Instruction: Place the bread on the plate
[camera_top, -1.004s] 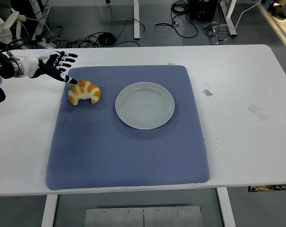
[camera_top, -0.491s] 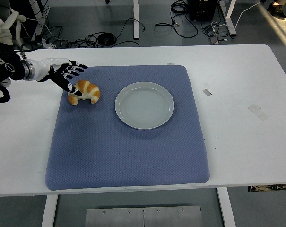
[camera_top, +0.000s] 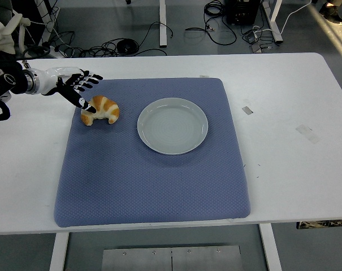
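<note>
Reach step: bread not grasped yet.
My left hand (camera_top: pixel 79 89) is spread, thumb tip touching the bread's (camera_top: pixel 100 109) left end; bread sits on the mat (camera_top: pixel 154 180), left of the plate (camera_top: pixel 172 125). Next: close around it, lift.

A big white surface (camera_top: pixel 284 113) is filling most of the view, with its near edge running along the bottom. A blue mat (camera_top: pixel 154 180) is lying flat on the surface, a bit left of the middle, and it is covering a large part of it. The mat is looking bumpy, like tiny dots. Two small bits of tape are sticking to the bare white part on the right: one little piece (camera_top: pixel 247 110) is sitting just beside the mat's right edge, and a bigger pale piece (camera_top: pixel 308 133) is lying farther right. White all around the mat is showing bare.
</note>
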{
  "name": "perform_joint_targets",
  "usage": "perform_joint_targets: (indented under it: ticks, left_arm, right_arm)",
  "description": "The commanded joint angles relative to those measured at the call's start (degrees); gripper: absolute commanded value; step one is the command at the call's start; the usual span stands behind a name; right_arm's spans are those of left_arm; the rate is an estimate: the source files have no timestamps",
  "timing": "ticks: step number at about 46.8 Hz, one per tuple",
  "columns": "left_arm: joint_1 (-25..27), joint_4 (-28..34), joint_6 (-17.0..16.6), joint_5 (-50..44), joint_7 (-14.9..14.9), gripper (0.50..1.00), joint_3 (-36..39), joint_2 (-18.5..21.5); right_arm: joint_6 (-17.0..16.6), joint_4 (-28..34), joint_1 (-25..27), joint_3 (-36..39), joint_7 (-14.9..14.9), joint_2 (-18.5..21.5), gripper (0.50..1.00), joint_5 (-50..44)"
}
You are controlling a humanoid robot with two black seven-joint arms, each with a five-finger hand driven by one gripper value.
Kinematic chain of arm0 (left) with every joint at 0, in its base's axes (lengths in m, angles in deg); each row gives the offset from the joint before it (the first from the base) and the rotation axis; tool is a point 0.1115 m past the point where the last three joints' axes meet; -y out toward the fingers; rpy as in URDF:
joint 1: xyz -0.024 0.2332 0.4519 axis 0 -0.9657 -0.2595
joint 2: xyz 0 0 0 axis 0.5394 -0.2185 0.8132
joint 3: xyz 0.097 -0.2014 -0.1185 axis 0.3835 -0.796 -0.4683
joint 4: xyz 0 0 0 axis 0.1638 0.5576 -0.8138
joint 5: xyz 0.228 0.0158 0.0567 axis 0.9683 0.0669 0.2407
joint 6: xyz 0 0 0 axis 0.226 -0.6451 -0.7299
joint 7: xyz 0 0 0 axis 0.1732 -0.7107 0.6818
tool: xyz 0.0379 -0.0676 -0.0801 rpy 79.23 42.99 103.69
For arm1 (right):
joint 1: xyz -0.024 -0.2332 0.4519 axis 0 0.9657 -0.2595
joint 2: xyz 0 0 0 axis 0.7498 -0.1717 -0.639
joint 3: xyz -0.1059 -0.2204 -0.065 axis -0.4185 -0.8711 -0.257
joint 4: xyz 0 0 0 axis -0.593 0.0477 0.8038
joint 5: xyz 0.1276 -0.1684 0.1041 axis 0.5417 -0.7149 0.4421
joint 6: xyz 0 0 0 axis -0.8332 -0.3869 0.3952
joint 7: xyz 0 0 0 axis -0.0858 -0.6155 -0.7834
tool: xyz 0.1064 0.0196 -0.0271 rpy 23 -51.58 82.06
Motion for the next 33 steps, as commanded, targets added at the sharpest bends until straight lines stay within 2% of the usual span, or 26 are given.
perform_joint_targets:
  ticks: [1,13,21,33]
  left_arm:
    - [-0.2,0.0,-0.1,-0.1,0.0,0.981,0.2,-0.3]
    - [-0.7,0.0,-0.3,0.1,0.0,0.965,0.6,-0.5]
    - [-0.8,-0.2,-2.2,0.1,0.0,0.948,1.6,-1.2]
    - [-0.9,-0.3,-3.0,0.1,0.1,0.874,1.7,-2.2]
  right_arm:
    - [0.0,0.0,0.0,0.0,0.0,0.0,1.0,0.0]
    - [0.0,0.0,0.0,0.0,0.0,0.0,1.0,0.0]
    - [0.0,0.0,0.0,0.0,0.0,0.0,1.0,0.0]
    - [0.0,0.0,0.0,0.0,0.0,0.0,1.0,0.0]
